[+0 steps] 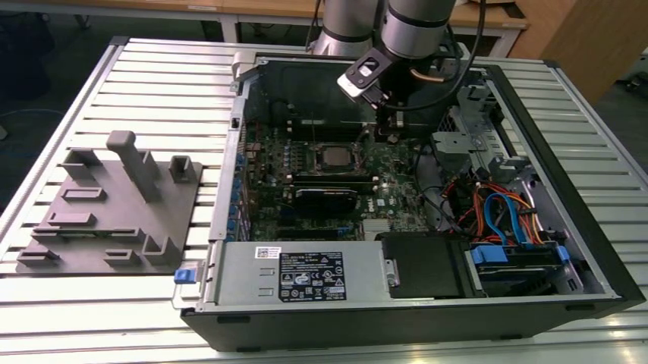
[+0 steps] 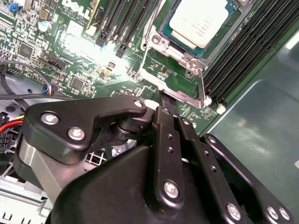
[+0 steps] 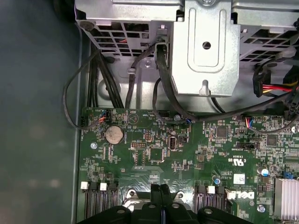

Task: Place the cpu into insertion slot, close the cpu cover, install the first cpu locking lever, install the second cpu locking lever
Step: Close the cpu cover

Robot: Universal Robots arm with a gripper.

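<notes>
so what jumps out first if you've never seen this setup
The open computer case on the slatted table, with the robot arm reaching down into it. On the green motherboard the pale-topped cpu stands out, and the shut black jaws are close beside it. A grey fixture block sits on the exterior view's left.

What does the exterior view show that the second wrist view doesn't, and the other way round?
Exterior view: the whole computer case, the grey parts holder at the exterior view's left, and the labelled power supply box. Second wrist view: the silver screws on the black links of the tool and tiny parts on the green board. Both share the cpu, with the tool near it.
</notes>
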